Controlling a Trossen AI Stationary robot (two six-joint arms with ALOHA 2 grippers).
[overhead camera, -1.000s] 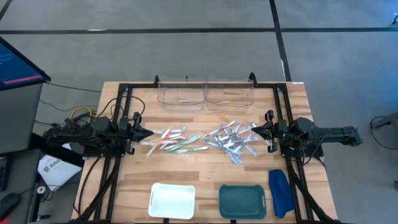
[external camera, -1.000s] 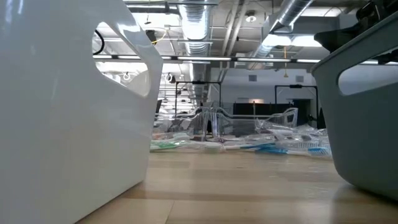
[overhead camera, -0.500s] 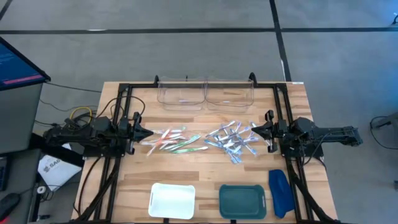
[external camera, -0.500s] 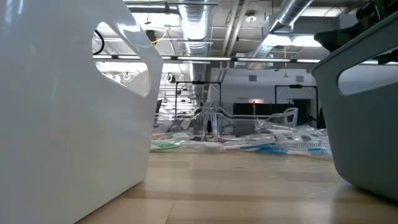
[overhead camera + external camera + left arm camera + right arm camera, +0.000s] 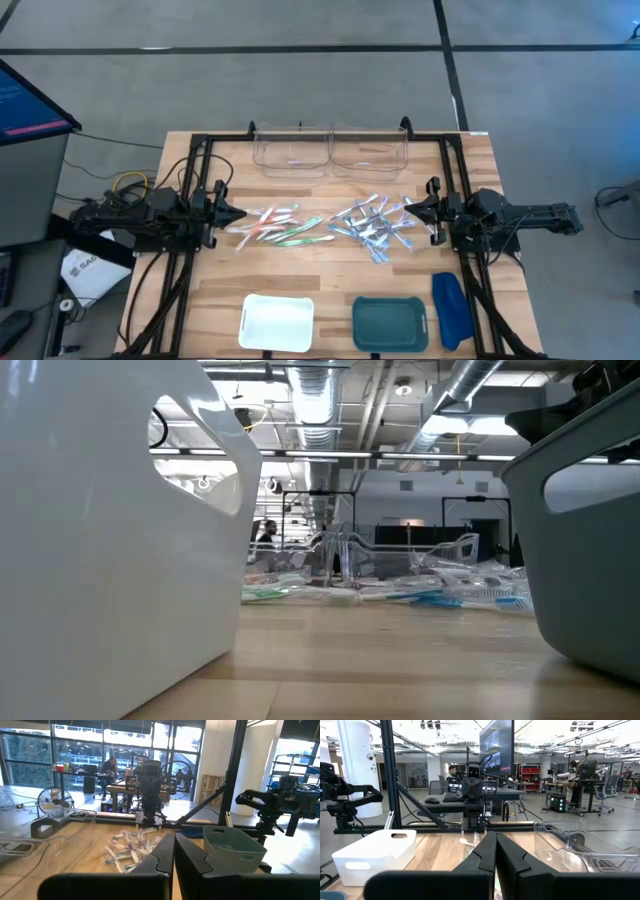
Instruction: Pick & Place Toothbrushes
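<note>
A: High view first: what is the biggest thing?

B: The wooden table (image 5: 330, 280). At its far edge stand two clear bins (image 5: 330, 150); at the near edge a white tray (image 5: 277, 322), a teal tray (image 5: 390, 323) and a dark-blue oblong object (image 5: 450, 309).

A: And the toothbrushes?

B: Coloured toothbrushes (image 5: 278, 227) lie just ahead of the left gripper (image 5: 241, 215); wrapped toothbrushes (image 5: 373, 228) lie just ahead of the right gripper (image 5: 407, 207).

A: Fingers?

B: Both pairs pressed together, pinching nothing. The grippers face each other with both piles between them.

A: Open room?

B: Bare wood between the piles and the trays.
</note>
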